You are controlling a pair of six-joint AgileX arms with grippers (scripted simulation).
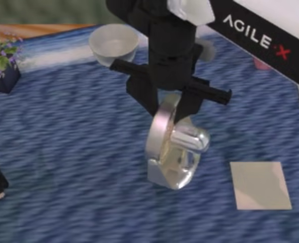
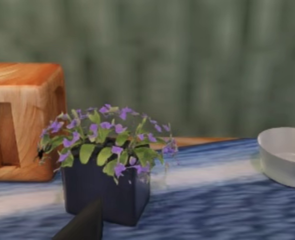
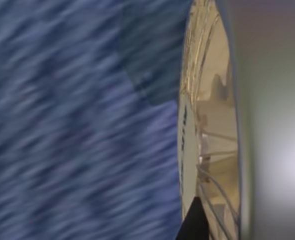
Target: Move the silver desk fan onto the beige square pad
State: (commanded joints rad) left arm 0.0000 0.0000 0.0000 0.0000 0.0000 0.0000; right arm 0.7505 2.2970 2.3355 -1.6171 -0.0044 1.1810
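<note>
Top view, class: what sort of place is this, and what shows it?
Probably a rendered tabletop test scene: a blue-patterned table, household props like the silver desk fan, potted flowers and pale bowl, plus an AgileX arm's right claw.

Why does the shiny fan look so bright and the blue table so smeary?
Top view: the silver desk fan throws bright glints off its chrome, under the right gripper; the blue table looks streaky. Right wrist view: the fan's grille is right of centre, golden, beside a washed-out glow. Left wrist view: the background wall is soft.
</note>
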